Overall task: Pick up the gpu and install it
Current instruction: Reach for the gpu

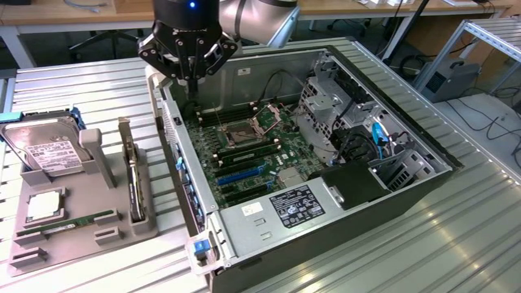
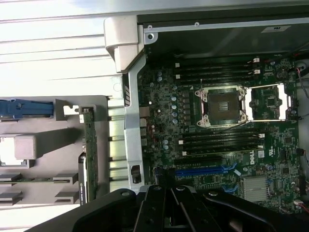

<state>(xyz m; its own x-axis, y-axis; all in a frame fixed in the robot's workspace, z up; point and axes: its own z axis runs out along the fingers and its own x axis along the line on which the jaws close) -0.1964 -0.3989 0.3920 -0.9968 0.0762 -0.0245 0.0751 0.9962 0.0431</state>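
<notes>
On the exterior view's left, the holder (image 1: pixel 57 244) sits on the desk (image 1: pixel 97 91), with the drive (image 1: pixel 45 149) at its far end. The gpu (image 1: pixel 135 183) stands on edge in the holder's slot nearest the case (image 1: pixel 175 159), and nothing touches it. Its long axis runs roughly parallel to the case's side wall, just beside it.

Look right, across that wall. Your hand (image 1: pixel 193 82) hangs above the case's far corner, over the edge of the board (image 1: pixel 244 152). Its fingers are pressed together with nothing between them.

So the gpu lies to the exterior view's left of your hand, lower down and nearer that camera, on the other side of the wall. In my judgement, any grasp has to line up with that long edge.
</notes>
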